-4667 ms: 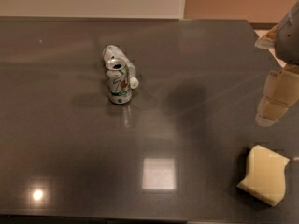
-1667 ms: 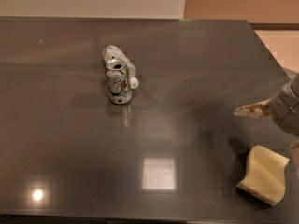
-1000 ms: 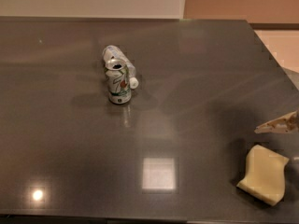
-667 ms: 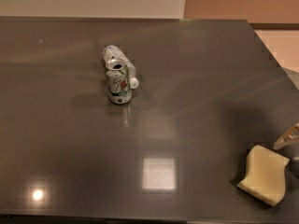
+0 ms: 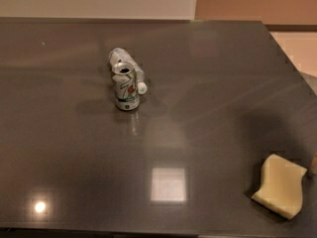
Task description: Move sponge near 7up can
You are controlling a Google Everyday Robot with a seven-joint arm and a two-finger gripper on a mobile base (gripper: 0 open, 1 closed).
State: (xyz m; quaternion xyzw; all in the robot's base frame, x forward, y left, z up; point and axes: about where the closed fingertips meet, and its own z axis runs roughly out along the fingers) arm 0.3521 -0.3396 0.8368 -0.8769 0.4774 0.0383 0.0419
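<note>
The pale yellow sponge [image 5: 280,185] lies flat on the dark table [image 5: 198,113] at the front right, close to the right edge of the view. The 7up can [image 5: 126,88] stands upright at the middle left, far from the sponge. Only a small tan sliver of my gripper [image 5: 313,165] shows at the right edge of the camera view, just right of and slightly above the sponge's upper right corner; the rest of it is out of view. It holds nothing that I can see.
A silvery-clear bottle [image 5: 120,59] with a white cap [image 5: 142,88] lies on its side right behind the can, touching it. The table's right edge runs diagonally at the upper right of the view. Bright ceiling-light reflections show on the front of the table.
The gripper has moved down and to the right, from above the sponge to almost out of the picture. The sponge, can and bottle have not moved.
</note>
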